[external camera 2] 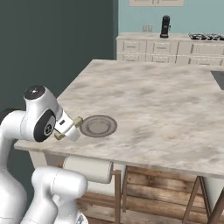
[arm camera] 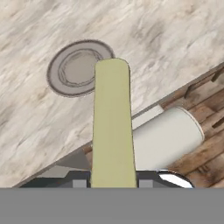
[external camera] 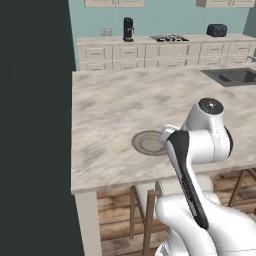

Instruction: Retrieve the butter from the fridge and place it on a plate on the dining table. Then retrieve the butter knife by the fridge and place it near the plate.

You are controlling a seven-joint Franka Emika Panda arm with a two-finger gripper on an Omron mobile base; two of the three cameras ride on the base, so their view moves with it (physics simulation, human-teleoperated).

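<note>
My gripper point(external camera 2: 69, 127) is closed on the butter point(arm camera: 113, 127), a pale yellow stick clamped between my two fingers. In the hand view the stick rises from between the dark finger tips at the bottom and runs straight up the centre, its rounded far end overlapping the near rim of the plate point(arm camera: 78, 68). In the right base view both ends of the butter protrude from either side of my hand, just beside the plate's left rim and above the edge of the dining table point(external camera 2: 175, 113). The plate lies flat on the marbled top near the table's front edge. A cream stool point(arm camera: 168, 138) stands under that edge.
</note>
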